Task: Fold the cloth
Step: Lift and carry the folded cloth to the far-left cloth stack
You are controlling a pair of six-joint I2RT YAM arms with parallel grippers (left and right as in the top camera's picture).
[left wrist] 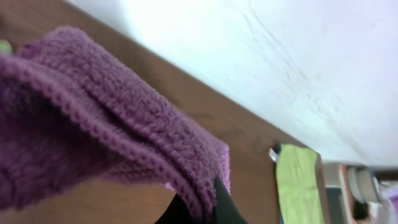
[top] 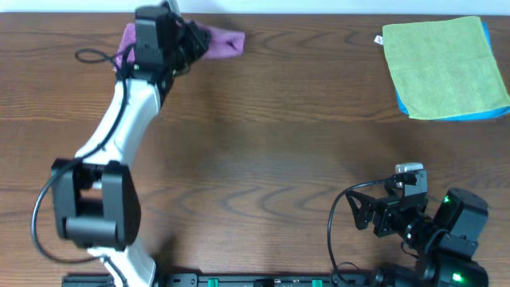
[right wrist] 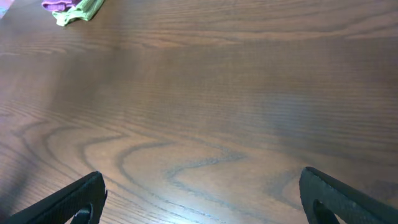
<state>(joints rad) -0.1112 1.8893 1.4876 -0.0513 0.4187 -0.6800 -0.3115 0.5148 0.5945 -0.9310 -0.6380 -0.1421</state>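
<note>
- The left arm (top: 119, 127) stretches from its base at the near left edge of the table (top: 263, 135) all the way to the far edge, its white link slanting up and to the right.
- The left gripper (top: 187, 41) sits at the far edge, pointing right along the edge, well above the wood.
- The right arm (top: 446, 231) is folded back at the near right corner, well apart from the cloth, with its wrist aimed left across bare wood.
- The right gripper (top: 362, 214) hangs well above the table, touching nothing.
- The cloth (top: 221, 41), purple, is held up over the far left edge of the table, partly under the left gripper; one end pokes out to the right of it and a strip shows on its left.
- In the left wrist view the cloth (left wrist: 93, 124) fills the left half in thick rolled folds, lifted off the table (left wrist: 249, 143) and draped down towards the left gripper (left wrist: 202, 210).
- A green cloth (top: 442, 64) lies flat and folded in the far right corner, on top of a blue cloth (top: 454, 115) whose edge shows along its near and right sides; a small white tag (top: 378, 38) sticks out at its far left corner.
- The left jaws are closed on a fold of the cloth: a dark fingertip (left wrist: 222, 205) presses against the purple edge at the bottom of the left wrist view.
- The right jaws stand wide apart, with both fingers (right wrist: 74, 202) at the lower corners of the right wrist view and only the table (right wrist: 217, 93) between them; the right gripper (right wrist: 200, 180) holds nothing.
</note>
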